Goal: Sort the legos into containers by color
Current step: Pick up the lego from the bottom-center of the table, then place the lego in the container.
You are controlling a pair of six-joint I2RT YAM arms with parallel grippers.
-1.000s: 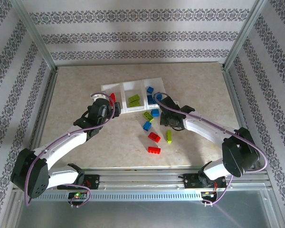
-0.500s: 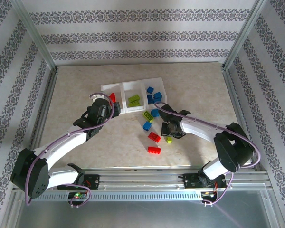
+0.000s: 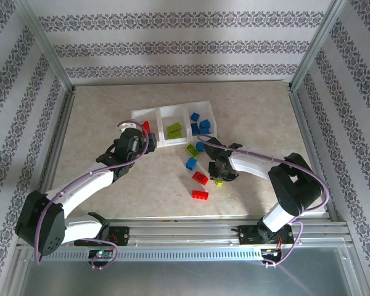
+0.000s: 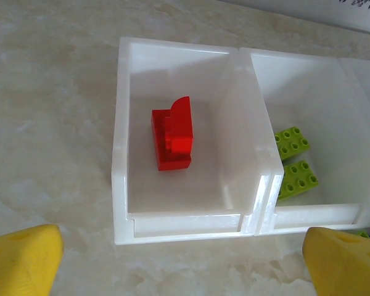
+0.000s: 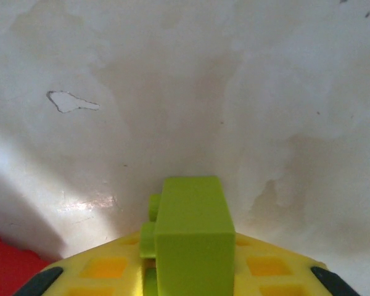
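Lime brick [image 5: 194,237] clamped in my right end effector [image 3: 221,175], left end effector [image 4: 185,262] gaping; next I carry it to the green bin [image 3: 171,107].

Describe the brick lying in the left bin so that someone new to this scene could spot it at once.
Find the white three-compartment tray on the far half of the table. Its leftmost compartment holds one red brick, alone. The next compartment holds lime green bricks, and the other red bricks lie loose on the table.
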